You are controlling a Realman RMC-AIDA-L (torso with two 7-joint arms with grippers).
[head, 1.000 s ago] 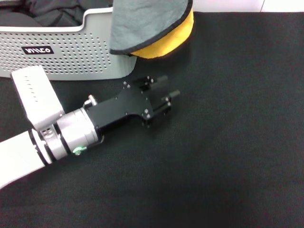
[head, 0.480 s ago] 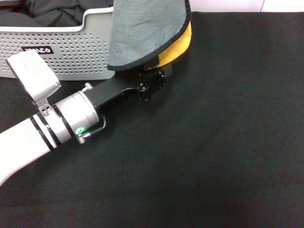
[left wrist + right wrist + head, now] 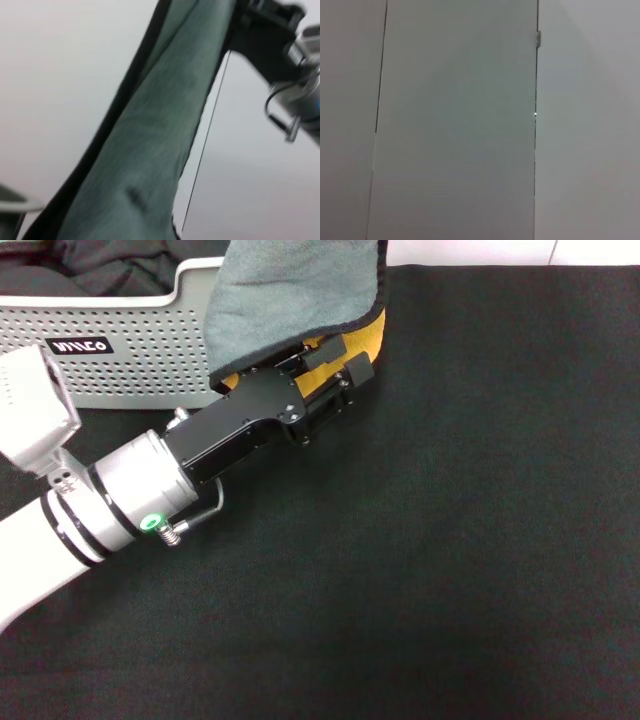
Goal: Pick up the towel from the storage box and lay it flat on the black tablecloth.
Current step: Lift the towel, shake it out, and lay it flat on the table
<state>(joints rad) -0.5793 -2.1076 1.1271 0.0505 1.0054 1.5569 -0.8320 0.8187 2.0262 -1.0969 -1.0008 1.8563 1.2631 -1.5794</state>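
Grey-and-yellow soft towel [image 3: 295, 300] with black trim hangs from the right gripper beside the perforated light-grey storage box [image 3: 120, 345]. Left gripper [image 3: 335, 365] reaches under its hem, fingers [image 3: 358, 370] apparently apart, so not gripped. Next: clench, lift, spread on the matte black tablecloth [image 3: 480, 540].

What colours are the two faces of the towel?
The towel is grey on the outer face, yellow-orange underneath, with black edge trim; the head view shows this best.
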